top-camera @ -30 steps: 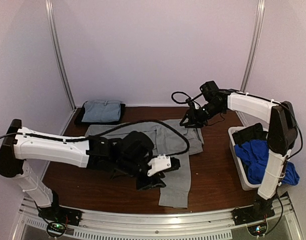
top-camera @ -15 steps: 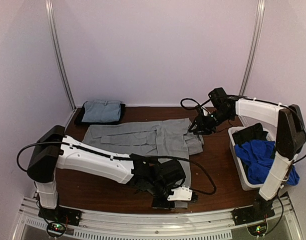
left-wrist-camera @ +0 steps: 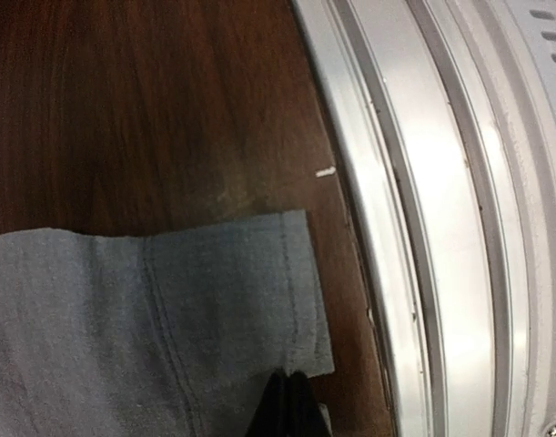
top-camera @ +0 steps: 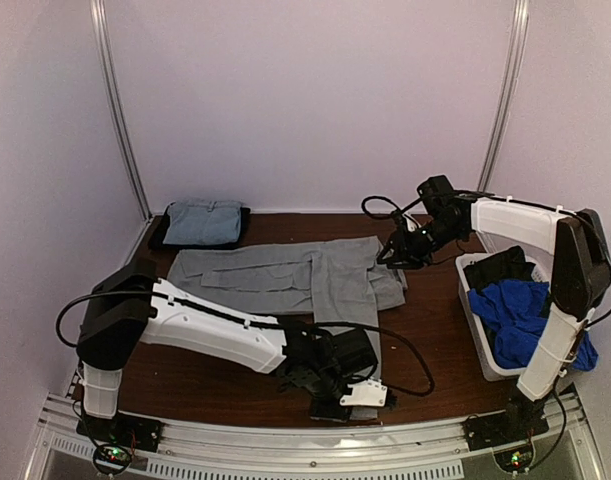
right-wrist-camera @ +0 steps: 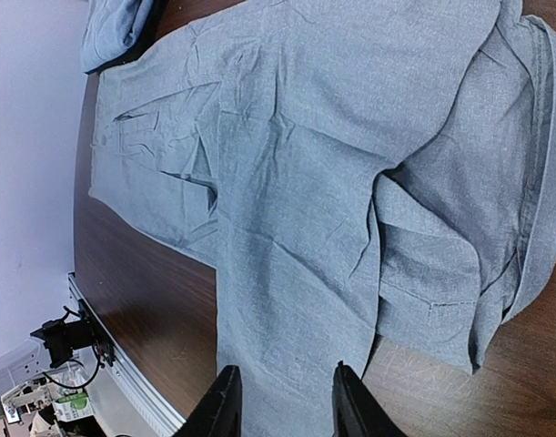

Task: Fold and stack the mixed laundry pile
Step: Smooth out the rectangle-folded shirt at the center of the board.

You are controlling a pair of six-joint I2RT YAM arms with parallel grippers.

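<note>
Currently: grey trousers lie spread mid-surface, waist end toward the far right. One leg runs out to the left, the other down to the near edge. That near leg's hem sits just beside the metal rail.

Left claw: pinched narrow on the hem, fingers together, cloth nipped between them as far as my wrist view shows. Right claw: hangs over the waist end, fingers spread, holding nothing.

Rest of pile: royal-blue piece and dark piece sit in the white bin at right. A folded pale piece lies at the far left corner.

Judgement: the step in hand is laying the trousers out straight for the first fold, early in the task. The next move calls for my left claw to carry the held hem up and over to fold the trousers, without rucking the cloth bunched at the waist.
</note>
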